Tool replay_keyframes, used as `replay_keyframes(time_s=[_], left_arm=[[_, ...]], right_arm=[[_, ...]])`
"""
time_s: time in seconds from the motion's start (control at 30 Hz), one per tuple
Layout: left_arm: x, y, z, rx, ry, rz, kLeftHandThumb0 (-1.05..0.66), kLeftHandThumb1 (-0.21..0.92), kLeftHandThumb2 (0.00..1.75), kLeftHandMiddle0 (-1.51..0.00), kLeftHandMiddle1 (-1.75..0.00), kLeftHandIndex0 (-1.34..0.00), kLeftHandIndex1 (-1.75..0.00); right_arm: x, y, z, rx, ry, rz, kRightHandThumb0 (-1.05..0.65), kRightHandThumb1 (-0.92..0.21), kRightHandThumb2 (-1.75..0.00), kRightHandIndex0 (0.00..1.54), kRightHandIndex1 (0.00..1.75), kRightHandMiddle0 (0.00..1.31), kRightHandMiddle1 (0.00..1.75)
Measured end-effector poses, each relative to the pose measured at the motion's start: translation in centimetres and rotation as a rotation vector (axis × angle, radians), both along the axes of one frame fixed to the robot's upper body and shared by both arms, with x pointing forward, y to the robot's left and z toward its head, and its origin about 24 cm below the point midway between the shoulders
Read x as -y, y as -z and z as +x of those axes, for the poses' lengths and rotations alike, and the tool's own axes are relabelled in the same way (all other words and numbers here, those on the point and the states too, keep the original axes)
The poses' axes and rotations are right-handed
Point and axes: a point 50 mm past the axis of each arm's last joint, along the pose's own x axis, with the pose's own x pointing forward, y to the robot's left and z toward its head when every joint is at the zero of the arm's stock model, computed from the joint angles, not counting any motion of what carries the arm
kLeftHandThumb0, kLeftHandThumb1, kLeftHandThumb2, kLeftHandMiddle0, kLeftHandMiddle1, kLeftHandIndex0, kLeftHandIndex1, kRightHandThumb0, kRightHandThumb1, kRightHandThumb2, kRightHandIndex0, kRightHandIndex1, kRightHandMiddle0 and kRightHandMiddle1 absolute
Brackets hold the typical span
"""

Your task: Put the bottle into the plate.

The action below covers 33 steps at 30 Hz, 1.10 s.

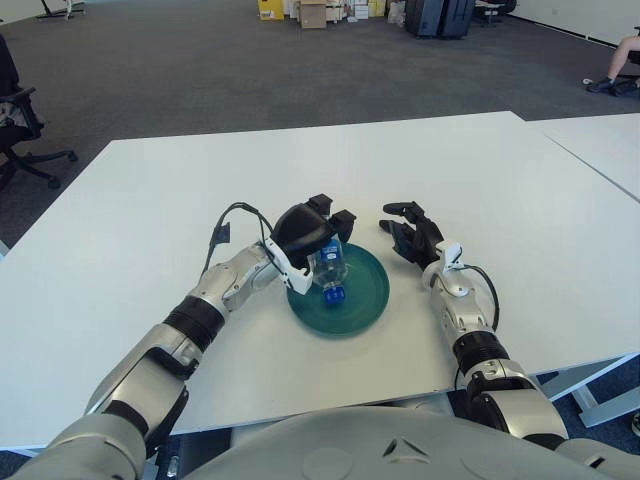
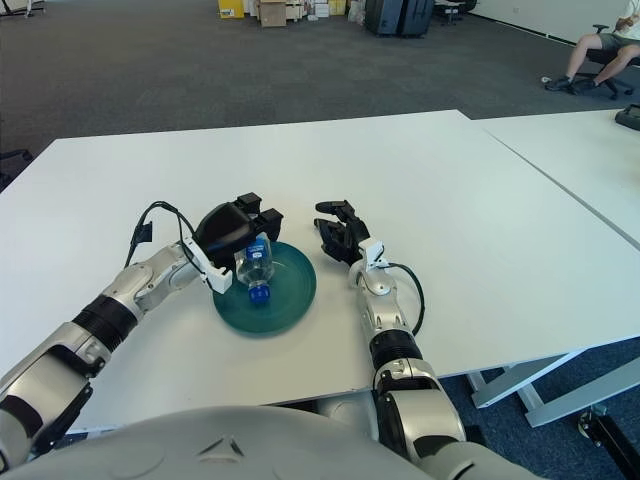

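A clear plastic bottle (image 1: 328, 266) with a blue label and a blue cap (image 1: 333, 293) leans cap-down in the dark green plate (image 1: 362, 303) near the table's middle. Its cap touches the plate's middle. My left hand (image 1: 308, 230) comes in from the left and is curled over the bottle's upper end, still gripping it. My right hand (image 1: 408, 234) shows just right of the plate's far edge, with its fingers spread and holding nothing.
The plate sits on a wide white table (image 1: 150, 210). A second white table (image 1: 600, 140) adjoins on the right. An office chair (image 1: 20, 130) stands at the far left on the carpet, and boxes and a seated person (image 1: 625, 55) are in the background.
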Motion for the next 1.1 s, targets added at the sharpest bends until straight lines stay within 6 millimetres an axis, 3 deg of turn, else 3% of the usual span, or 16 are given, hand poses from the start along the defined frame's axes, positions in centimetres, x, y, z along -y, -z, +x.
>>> replay_keyframes(time_s=[0.37, 1.1], left_arm=[[0.2, -1.4, -0.1, 0.025, 0.030, -0.029, 0.00, 0.06, 1.59, -0.83, -1.67, -0.58, -1.75], [0.6, -1.1, -1.2, -0.010, 0.084, -0.043, 0.00, 0.07, 1.57, -0.83, -1.64, -0.57, -1.75]], right_arm=[[0.0, 0.0, 0.1, -0.004, 0.014, -0.009, -0.54, -0.85, -0.63, 0.37, 0.49, 0.12, 1.13], [-0.1, -0.2, 0.4, -0.031, 0.050, -0.001, -0.49, -0.77, -0.69, 0.39, 0.49, 0.16, 1.12]])
